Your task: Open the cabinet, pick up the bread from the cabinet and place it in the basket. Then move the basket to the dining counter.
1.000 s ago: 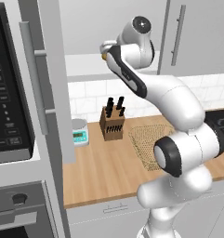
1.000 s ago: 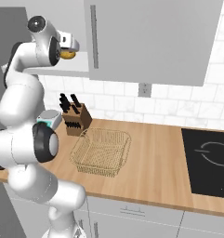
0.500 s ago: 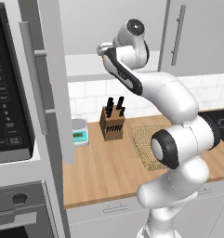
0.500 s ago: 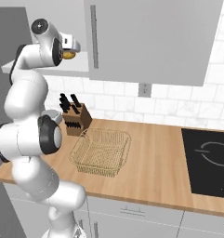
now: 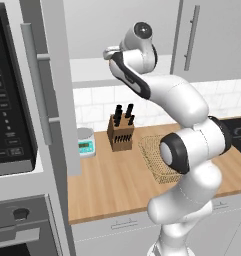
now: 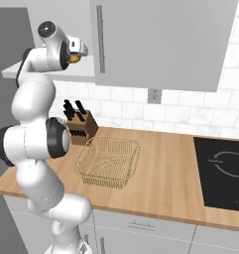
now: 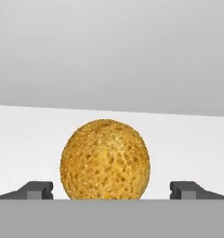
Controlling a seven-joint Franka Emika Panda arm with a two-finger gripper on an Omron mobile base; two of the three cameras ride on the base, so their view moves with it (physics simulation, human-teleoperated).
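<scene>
Two dark fingertips of my gripper [image 7: 111, 189] stand spread wide, one on each side of the small round golden-orange bread bun [image 7: 105, 160], so I judge I am lined up to close on it. It sits dead ahead on the white shelf of the light grey wall cabinet [image 6: 160, 44]; the tan wire-mesh basket [image 6: 108, 161] waits below on the counter.

The white arm [image 6: 39, 144] is raised from the lower left, its hand [image 6: 74, 48] held at the open cabinet's shelf [image 6: 51, 75], just beside the swung-out grey door [image 6: 160, 42]. A sliver of the golden bread [image 6: 75, 59] is seen at the hand. On the wood counter [image 6: 165, 173] the empty mesh basket [image 6: 108, 161] is set — a knife block [image 6: 81, 130] behind it, a black cooktop [image 6: 222, 173] well apart.
</scene>
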